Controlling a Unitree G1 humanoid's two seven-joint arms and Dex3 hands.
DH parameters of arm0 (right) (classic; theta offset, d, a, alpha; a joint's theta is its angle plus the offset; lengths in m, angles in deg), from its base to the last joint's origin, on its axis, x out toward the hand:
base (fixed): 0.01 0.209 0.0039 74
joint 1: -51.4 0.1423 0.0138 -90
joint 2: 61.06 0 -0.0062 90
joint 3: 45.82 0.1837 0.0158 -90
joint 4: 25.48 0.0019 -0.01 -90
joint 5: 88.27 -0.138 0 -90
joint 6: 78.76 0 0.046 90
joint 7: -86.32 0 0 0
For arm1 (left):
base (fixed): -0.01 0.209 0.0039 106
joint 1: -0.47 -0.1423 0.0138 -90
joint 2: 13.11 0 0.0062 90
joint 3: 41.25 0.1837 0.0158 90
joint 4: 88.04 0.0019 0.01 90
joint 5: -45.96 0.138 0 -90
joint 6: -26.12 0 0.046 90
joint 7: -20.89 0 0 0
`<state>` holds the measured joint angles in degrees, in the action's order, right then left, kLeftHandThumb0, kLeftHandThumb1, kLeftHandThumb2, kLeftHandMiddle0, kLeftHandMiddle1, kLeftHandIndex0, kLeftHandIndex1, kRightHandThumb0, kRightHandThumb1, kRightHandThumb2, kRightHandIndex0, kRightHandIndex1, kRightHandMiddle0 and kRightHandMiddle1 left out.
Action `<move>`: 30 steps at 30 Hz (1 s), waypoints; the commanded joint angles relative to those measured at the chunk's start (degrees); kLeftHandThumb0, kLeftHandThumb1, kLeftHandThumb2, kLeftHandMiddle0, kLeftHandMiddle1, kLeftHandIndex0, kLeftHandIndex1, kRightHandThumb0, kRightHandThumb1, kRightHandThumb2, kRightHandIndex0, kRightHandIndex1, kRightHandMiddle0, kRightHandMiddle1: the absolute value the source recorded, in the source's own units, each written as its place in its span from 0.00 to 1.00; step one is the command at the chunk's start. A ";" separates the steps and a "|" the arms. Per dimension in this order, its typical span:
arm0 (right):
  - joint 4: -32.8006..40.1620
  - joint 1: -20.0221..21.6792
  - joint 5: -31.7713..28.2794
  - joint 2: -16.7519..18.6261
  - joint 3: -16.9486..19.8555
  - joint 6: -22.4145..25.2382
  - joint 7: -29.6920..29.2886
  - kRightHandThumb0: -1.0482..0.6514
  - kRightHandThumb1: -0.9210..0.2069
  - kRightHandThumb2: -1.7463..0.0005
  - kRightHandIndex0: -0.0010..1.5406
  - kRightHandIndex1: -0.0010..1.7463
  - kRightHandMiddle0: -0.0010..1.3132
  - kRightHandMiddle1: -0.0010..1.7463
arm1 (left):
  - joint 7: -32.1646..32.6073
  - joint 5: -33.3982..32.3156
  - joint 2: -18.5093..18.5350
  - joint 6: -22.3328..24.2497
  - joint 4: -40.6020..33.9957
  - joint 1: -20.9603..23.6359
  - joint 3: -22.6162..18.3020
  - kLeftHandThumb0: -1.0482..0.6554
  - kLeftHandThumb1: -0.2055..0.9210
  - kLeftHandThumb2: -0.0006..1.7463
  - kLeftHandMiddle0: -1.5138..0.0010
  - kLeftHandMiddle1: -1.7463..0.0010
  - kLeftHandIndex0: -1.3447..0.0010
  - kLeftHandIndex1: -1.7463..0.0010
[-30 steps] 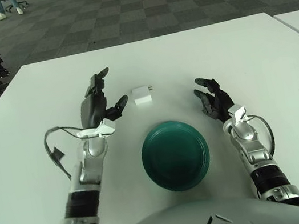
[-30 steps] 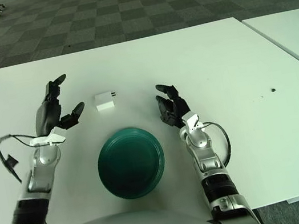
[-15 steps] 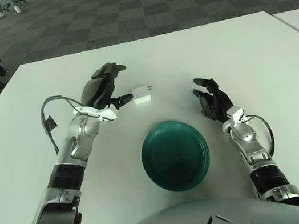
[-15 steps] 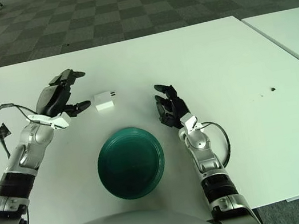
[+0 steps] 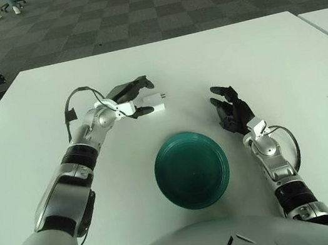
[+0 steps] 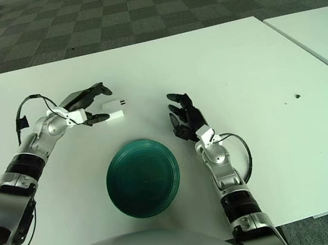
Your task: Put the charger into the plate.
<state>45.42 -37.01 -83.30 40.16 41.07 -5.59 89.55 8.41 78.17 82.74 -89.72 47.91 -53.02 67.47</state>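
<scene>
Left eye view shows, just left of centre, the left robot hand (image 5: 132,99) stretched out over the white surface (image 5: 280,57) with its fingers spread around the charger (image 5: 155,102): the upper fingers arch over its far side and the lower finger reaches in along its near side. The hand is released, not yet clenched, and whether any fingertip already touches the charger cannot be told.

This is the change that matters. 1 second ago that hand stood upright, well to the left of the charger, fingers pointing up; half a second ago it had tipped forward and drawn near; now it brackets the charger, which has not shifted from its spot on the surface. The reach is still under way, and the next move is likely to close the fingers for the grasp.

Moving right, the green plate (image 5: 191,169) lies empty, nearer the robot than the charger and apart from it, so the carry will be short and toward the body.

Farther right, the right robot hand (image 5: 232,112) rests idle beside the plate, fingers loosely spread and holding nothing, in the same place as before.
</scene>
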 commanded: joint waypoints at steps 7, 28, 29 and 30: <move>-2.58 -2.14 -0.14 -0.06 -0.26 2.02 1.08 0.29 0.00 0.59 0.38 0.03 0.00 0.49 | -9.73 -4.83 -1.76 3.41 2.80 4.35 0.29 0.00 1.00 0.42 0.80 1.00 0.92 0.50; -2.79 -2.18 0.86 0.19 -1.16 2.43 0.17 0.28 0.00 0.60 0.38 0.03 0.00 0.48 | -2.08 0.48 -5.23 4.56 16.39 12.30 6.10 0.00 1.00 0.46 0.77 0.99 0.99 0.51; -2.79 -2.17 0.82 0.21 -1.17 2.51 0.17 0.28 0.00 0.60 0.38 0.03 0.00 0.48 | -1.62 0.69 -5.31 4.47 16.84 12.50 6.31 0.00 1.00 0.46 0.77 0.99 0.99 0.51; -2.93 -2.09 0.42 0.30 -1.11 2.57 0.45 0.28 0.00 0.60 0.38 0.03 0.00 0.48 | -0.50 1.30 -5.40 4.44 17.30 12.68 6.72 0.00 1.00 0.47 0.77 0.99 0.99 0.51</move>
<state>45.18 -37.17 -83.04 40.13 40.40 -6.45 89.62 5.35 78.11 77.21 -85.00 63.42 -42.44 73.20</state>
